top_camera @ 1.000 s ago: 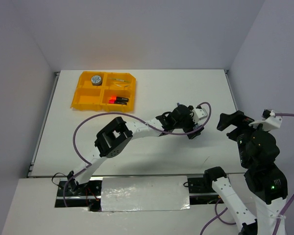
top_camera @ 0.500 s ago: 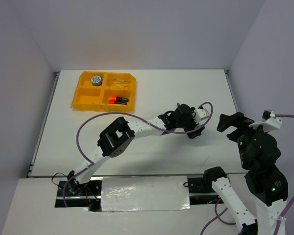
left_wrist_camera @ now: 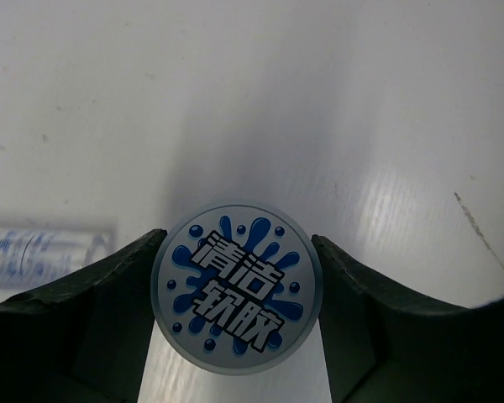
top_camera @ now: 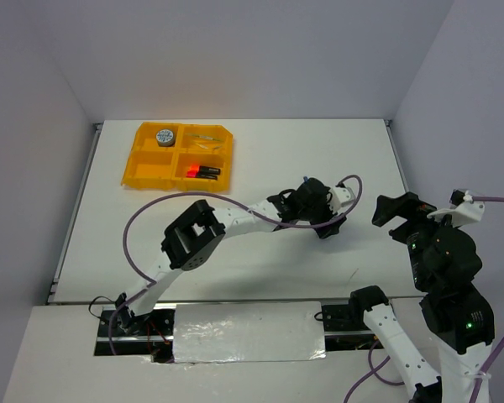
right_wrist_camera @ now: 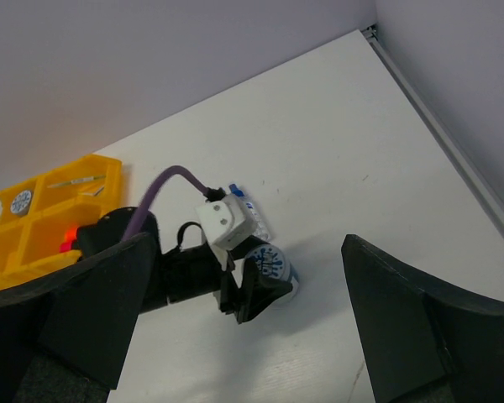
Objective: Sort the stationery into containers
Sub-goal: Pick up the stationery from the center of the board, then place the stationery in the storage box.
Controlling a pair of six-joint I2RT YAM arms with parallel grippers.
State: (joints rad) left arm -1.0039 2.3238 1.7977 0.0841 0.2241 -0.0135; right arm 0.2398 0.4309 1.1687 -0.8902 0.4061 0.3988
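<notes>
Left pincer (left_wrist_camera: 237, 238) part-closed, both fingers (left_wrist_camera: 118, 285) against the sides of the round grey-blue roll (left_wrist_camera: 237, 287). The roll sits on the desk (top_camera: 361, 151) right of centre in the overhead view, well apart from the orange tray (top_camera: 149, 166) at upper left. Right pincer (right_wrist_camera: 246, 242) wide open, empty.

Risk: the roll's wall is smooth and curved, so an off-centre squeeze may squirt it out. The clear bottle (left_wrist_camera: 42, 252) beside the left finger may get knocked. The roll's glossy printed face points up.

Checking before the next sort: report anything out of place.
Nothing spilled or damaged. Two items sit outside the orange tray: the round roll between the left fingers, and a clear bottle lying flat beside it.
</notes>
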